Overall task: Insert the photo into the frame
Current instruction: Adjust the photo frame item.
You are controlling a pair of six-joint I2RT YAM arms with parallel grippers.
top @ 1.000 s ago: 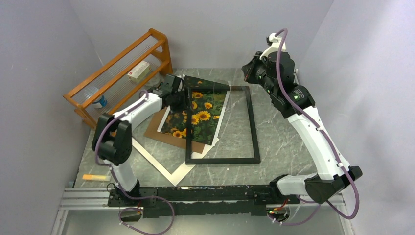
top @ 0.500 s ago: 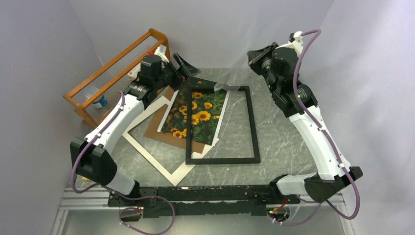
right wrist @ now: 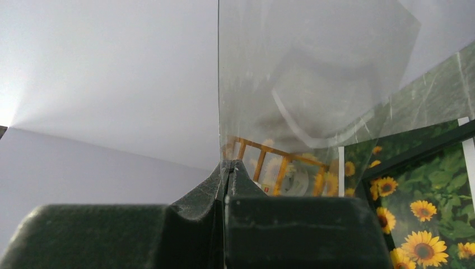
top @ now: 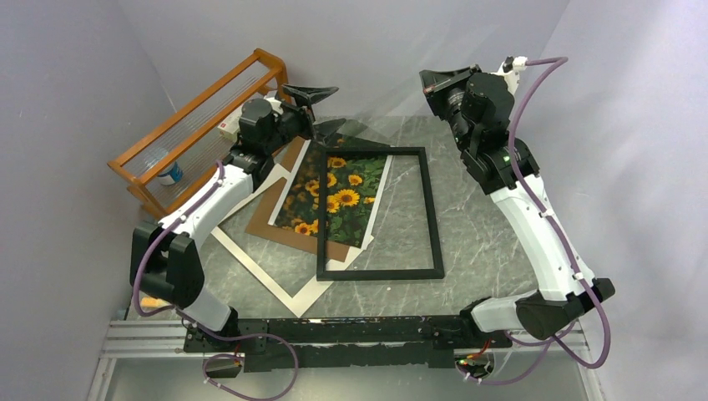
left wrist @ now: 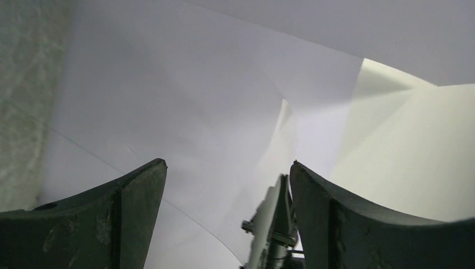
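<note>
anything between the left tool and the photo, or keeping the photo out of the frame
Nothing visible sits between the open left tool and the photo. But the frame lies on top of the photo, with its left bar crossing the print, so it is in the way. The right tool pinches the clear pane, raised.

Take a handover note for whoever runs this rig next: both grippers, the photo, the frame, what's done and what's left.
Left gripper: open, empty, raised near the orange rack.
Right gripper: shut on the clear pane, held up off the table.
Photo: face up on the brown backing board, askew, right part under the black frame.
Done: pane lifted.
Left: seat photo squarely in frame, probably return pane.
</note>
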